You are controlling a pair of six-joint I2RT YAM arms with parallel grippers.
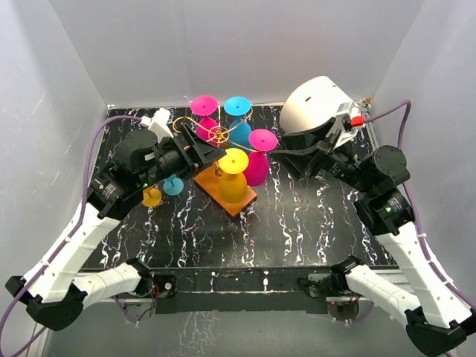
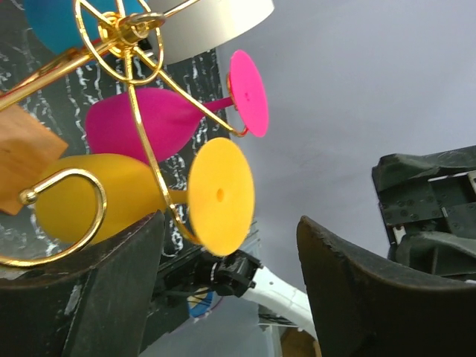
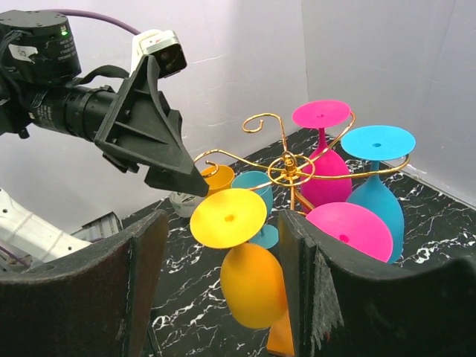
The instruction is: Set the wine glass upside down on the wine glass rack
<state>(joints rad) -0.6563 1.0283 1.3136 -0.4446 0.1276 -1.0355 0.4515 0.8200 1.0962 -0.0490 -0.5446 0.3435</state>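
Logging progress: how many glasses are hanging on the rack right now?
4: yellow glass nearest the arms, right pink glass, blue glass at the back, back-left pink glass. No others seem hidden.

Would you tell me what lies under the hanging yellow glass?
The rack's flat orange base, on the marbled table. The yellow glass and a pink one hide part of it.

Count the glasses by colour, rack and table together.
Pink glasses: 2, both hanging on the rack.
Blue glasses: 2, one hanging, one standing on the table.
Yellow glasses: 2, one hanging, one standing on the table.
Total: 6 glasses.
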